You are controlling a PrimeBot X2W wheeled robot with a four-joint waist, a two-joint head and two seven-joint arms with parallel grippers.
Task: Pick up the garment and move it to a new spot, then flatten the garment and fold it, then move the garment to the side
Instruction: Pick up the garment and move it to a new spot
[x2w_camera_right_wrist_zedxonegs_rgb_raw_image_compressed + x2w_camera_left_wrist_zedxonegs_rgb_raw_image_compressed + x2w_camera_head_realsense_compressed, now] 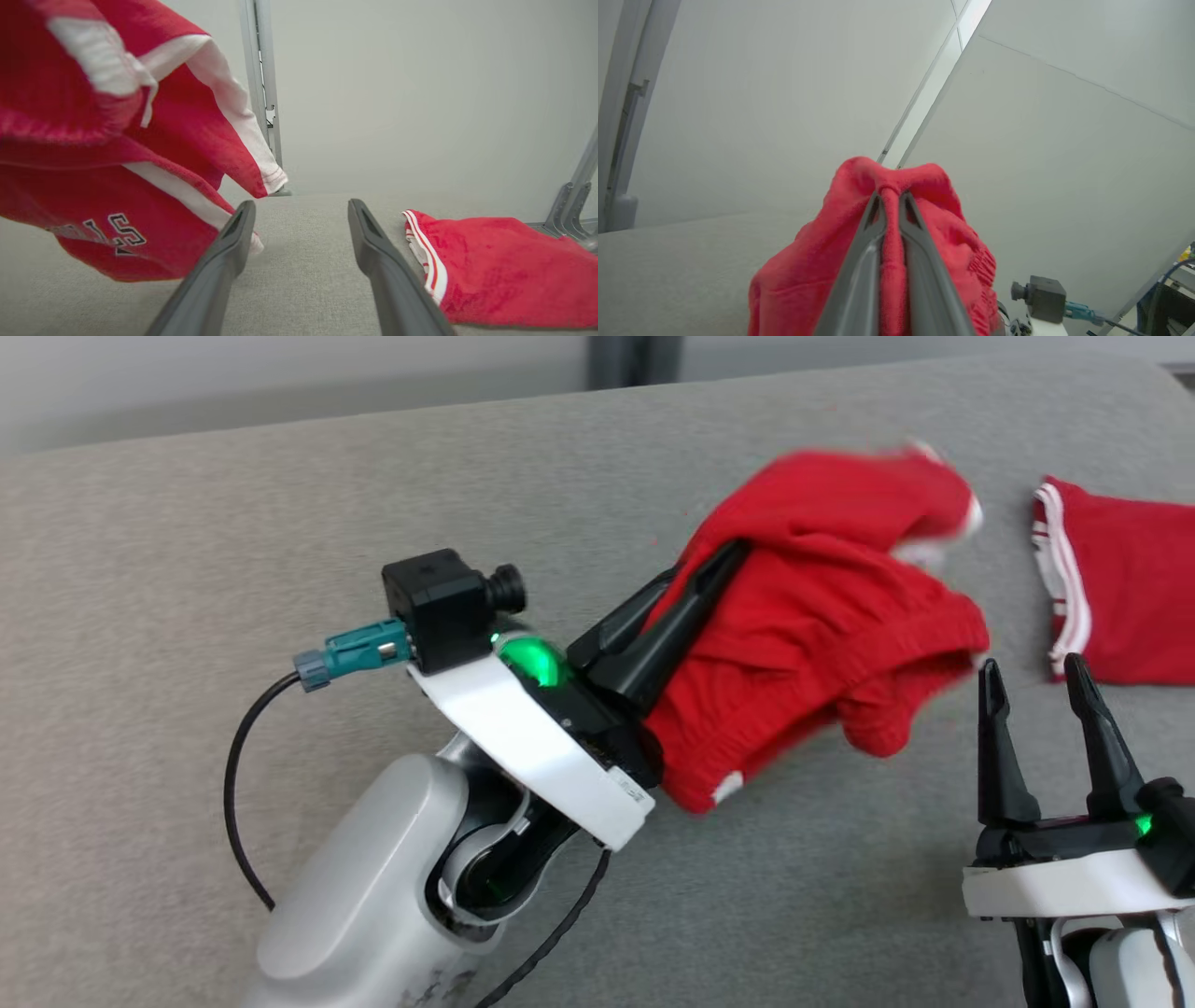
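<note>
**While the left tool carries it: a limp red garment hanging over the grey desk**

Since the grey cloth-covered desk (pixel 187 523) takes up most of the head view, start there: it is broad and flat. Above it, right of the middle, hangs the garment (pixel 822 616), red with white stripes (pixel 219 93), bunched and drooping from a single pinch point. In the right wrist view it hangs clear of the desk with shadow beneath. A second red piece (pixel 1130 588) with the same striped trim lies flat near the desk's right edge, apart from the garment.

The left tool (pixel 711 567) is pressed together on a fold of the garment; the left wrist view shows a ridge of cloth squeezed between its two fingers. The right tool (pixel 1031 665) stands spread with nothing in it, low at the right, just below the hanging cloth.

By the look of it the fabric is light, soft and without stiffness (it sags into folds wherever unsupported). It should not slip from a firm pinch, but it will likely collapse into a heap when set down. For flattening, the gathered edge (pixel 868 658), likely an elastic waist, and the striped hem corners look the better holds, being thicker and easy to find.

Several things are hard to make out. The far side is smeared by blur in the head view, and the lettering (pixel 119 231) is cut off by a fold. How deep the cloth sits in the pinch is hidden, and whether this is shorts or a top I cannot tell
</note>
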